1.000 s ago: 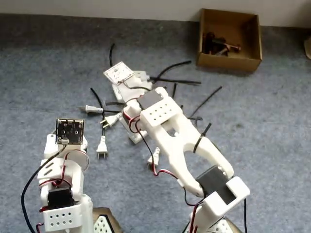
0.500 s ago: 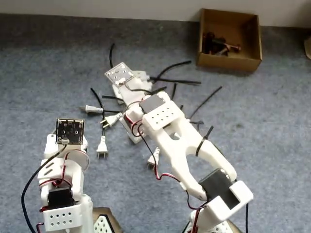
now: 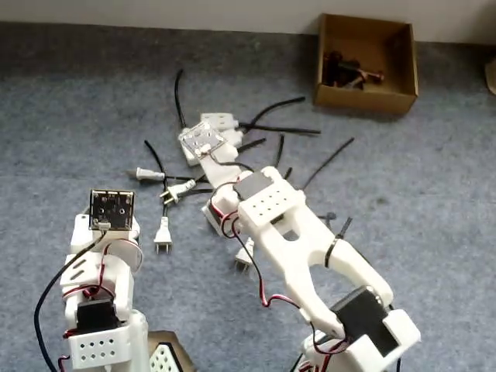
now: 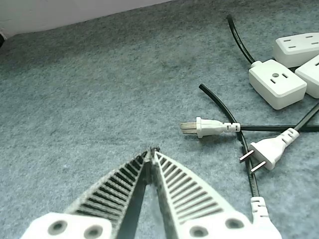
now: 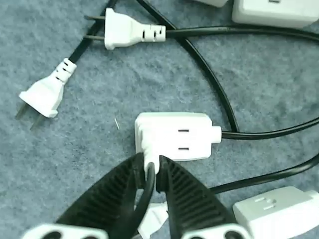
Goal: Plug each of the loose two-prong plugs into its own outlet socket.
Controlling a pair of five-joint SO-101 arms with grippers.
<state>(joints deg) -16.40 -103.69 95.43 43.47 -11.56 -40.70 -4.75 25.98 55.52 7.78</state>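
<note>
The right gripper [image 5: 151,165] is closed on a white two-prong plug [image 5: 148,156] that touches the outlet socket [image 5: 175,137] just ahead of it, and the left gripper [image 4: 151,151] is closed on nothing.

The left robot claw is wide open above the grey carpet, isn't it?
Not quite. The left gripper is shut, not wide open, above the grey carpet. The left wrist view shows it.
</note>
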